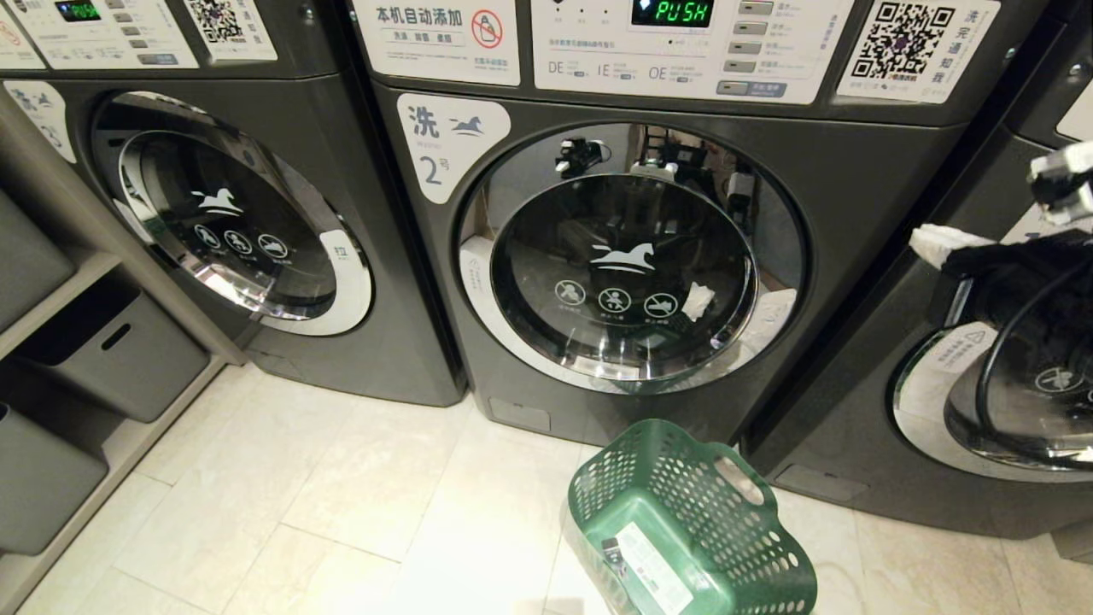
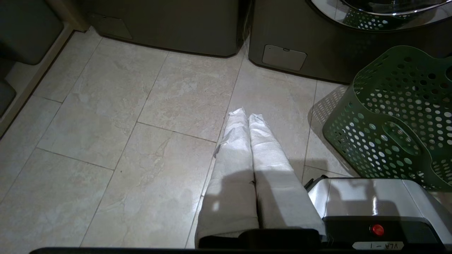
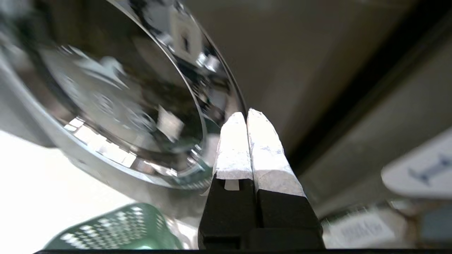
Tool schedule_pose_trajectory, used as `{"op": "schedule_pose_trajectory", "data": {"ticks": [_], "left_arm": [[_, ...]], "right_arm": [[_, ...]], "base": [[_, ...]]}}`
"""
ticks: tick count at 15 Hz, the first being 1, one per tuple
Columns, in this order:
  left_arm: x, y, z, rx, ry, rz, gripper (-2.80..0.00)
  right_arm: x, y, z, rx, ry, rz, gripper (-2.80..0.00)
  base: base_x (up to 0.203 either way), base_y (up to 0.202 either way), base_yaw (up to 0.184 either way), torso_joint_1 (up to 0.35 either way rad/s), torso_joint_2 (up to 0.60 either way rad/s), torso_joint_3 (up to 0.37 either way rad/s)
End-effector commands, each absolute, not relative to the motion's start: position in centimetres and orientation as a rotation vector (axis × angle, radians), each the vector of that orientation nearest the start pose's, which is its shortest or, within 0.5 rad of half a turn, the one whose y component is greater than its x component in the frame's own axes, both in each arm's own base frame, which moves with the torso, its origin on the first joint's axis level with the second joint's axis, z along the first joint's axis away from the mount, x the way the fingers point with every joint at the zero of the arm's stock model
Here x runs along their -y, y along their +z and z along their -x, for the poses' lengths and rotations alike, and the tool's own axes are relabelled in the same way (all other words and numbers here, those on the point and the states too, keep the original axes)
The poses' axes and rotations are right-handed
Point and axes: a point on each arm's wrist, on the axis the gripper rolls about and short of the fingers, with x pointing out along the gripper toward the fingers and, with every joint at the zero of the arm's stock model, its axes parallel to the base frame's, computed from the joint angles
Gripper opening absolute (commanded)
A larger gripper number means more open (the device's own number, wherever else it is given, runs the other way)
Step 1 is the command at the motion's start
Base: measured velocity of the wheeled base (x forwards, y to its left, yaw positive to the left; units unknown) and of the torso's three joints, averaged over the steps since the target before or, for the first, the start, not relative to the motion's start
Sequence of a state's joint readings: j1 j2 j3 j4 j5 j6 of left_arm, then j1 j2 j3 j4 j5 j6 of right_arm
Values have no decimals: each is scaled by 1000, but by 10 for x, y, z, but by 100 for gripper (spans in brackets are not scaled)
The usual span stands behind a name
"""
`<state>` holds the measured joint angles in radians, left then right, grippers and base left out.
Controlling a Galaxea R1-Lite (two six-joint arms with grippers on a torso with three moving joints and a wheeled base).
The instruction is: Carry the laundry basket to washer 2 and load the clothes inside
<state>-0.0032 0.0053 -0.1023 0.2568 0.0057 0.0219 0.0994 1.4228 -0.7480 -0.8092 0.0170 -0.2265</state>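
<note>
Laundry basket (image 1: 687,530) stands upright on the floor (image 1: 341,495), near washer 2 (image 1: 632,256), door closed. Left gripper (image 2: 247,118) and right gripper (image 3: 246,116): fingers clenched, empty.

Pale stone floor tiles (image 1: 341,495); grey storage bins (image 1: 111,350) sit on shelving at the left.

Washer 2 (image 1: 632,256) is keeping its round door (image 1: 628,273) closed, blocking the drum. The laundry basket (image 1: 683,530) is standing upright on the floor tiles (image 1: 299,495) just before it, leaving open floor to its left, beside the grey bins (image 1: 111,350).
</note>
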Motion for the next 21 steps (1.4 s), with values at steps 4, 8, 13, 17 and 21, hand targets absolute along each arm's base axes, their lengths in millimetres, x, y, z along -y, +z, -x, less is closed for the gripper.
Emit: {"op": "schedule_pose_trajectory", "data": {"ticks": [4,8,13,17,21], "left_arm": [[0,77,33,-156,1,-22,-280],[0,77,33,-156,1,-22,-280],[0,77,33,-156,1,-22,-280],[0,77,33,-156,1,-22,-280],[0,77,33,-156,1,-22,-280]], "right_arm": [[-91,312,-215,169,425,112,-280],[-128,314,-255,134,499,-26,-280],[-143,333,-302,305,374,-63,-280],[-146,361,-324,466,309,-47,-280],[-150,357,-335,465,300,-28,-280]], "base": [[0,0,0,0,0,0],[0,0,0,0,0,0],[0,0,0,0,0,0],[0,0,0,0,0,0],[0,0,0,0,0,0]]}}
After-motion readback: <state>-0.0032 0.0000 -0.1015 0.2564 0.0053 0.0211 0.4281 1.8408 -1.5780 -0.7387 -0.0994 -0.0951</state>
